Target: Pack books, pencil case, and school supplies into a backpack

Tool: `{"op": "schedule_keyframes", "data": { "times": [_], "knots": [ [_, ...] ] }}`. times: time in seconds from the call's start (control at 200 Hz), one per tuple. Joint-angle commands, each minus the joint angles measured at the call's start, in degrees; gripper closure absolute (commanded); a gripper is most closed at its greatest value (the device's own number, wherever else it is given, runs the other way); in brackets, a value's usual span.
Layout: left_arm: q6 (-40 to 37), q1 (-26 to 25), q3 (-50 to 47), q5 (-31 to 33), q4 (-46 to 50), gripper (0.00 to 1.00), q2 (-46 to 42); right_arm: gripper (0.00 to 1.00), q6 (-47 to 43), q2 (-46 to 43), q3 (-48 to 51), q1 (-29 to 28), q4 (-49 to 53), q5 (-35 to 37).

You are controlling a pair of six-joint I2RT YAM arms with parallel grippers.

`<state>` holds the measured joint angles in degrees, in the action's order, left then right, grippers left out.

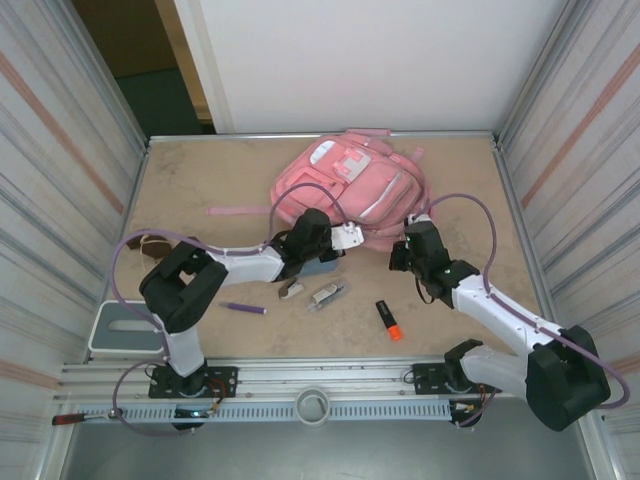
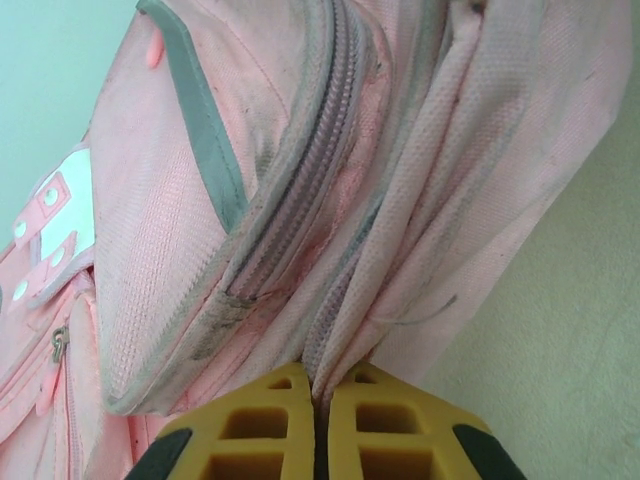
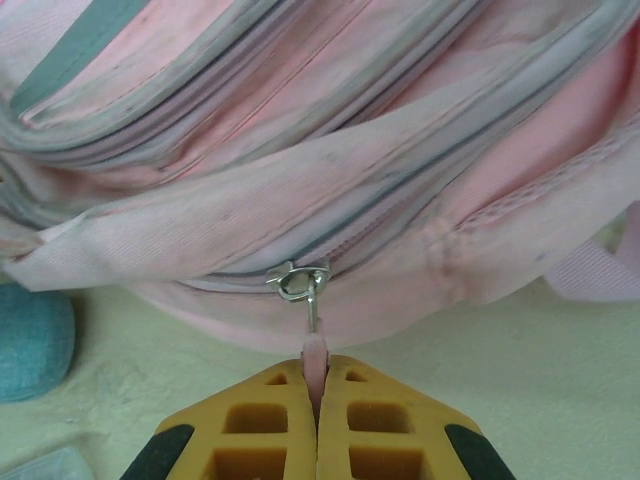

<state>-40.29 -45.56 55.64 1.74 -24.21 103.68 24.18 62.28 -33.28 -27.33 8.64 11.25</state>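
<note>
While left end effector [image 2: 318,400] pinches backpack [image 1: 350,190] fabric | right end effector [image 3: 317,378] pinches zip pull [image 3: 313,345] | white patch [image 2: 75,210] writing unreadable

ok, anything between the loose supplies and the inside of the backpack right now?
Yes: the backpack zip looks closed along the near side. The right claw pinches the zip pull; the left claw pinches its fabric edge. The highlighter and pen lie on the table, short of it.

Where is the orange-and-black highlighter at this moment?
Top view: the highlighter lies on the table right of centre, nearer the arm bases than the backpack, between the clip-like piece and the right arm.
</note>
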Motion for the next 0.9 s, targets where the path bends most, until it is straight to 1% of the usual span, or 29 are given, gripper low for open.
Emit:
{"op": "schedule_keyframes", "data": {
  "times": [0.0,0.095,0.195,0.301,0.331,0.411,0.476,0.541,0.671,0.897],
  "knots": [
    [2.79,3.31,-1.26,1.38,-2.36,1.0,-3.43,1.0,-0.75,-2.28,-1.99,2.0,2.9,4.06],
    [3.19,4.48,-1.67,1.24,-2.39,1.0,-3.48,1.0,-2.01,-2.74,-1.62,1.77,-0.35,-1.7],
    [2.94,4.54,-1.27,0.53,-1.36,1.0,-3.41,1.0,-1.98,-2.28,-1.27,1.11,-4.56,-8.67],
    [3.72,3.8,-0.23,-2.13,2.81,0.76,-4.85,1.0,-1.33,-1.11,-1.94,0.03,-6.73,-11.76],
    [3.81,3.37,-0.41,-2.85,3.31,0.68,-5.56,1.0,-1.03,-0.79,-2.22,-0.21,-7.11,-12.3],
    [4.38,2.3,-1.73,-5.29,3.46,0.52,-8.04,1.0,-0.3,-0.16,-2.56,-0.68,-8.25,-13.49],
    [5.16,1.73,-2.73,-7.88,3.69,0.41,-10.26,1.0,0.29,0.21,-2.72,-1.04,-8.85,-14.34],
    [5.5,1.08,-3.01,-10.17,4.56,0.35,-11.7,1.0,0.87,0.56,-2.87,-1.55,-9.46,-14.7],
    [4.46,-0.75,-1.18,-10.57,6.63,0.31,-11.12,1.0,1.56,0.93,-3.36,-3.0,-10.46,-15.16],
    [3.29,-2.27,3.12,-10.34,8.87,0.32,-7.06,1.0,2.41,0.15,-4.3,-5.68,-11.63,-15.55]
  ]
}}
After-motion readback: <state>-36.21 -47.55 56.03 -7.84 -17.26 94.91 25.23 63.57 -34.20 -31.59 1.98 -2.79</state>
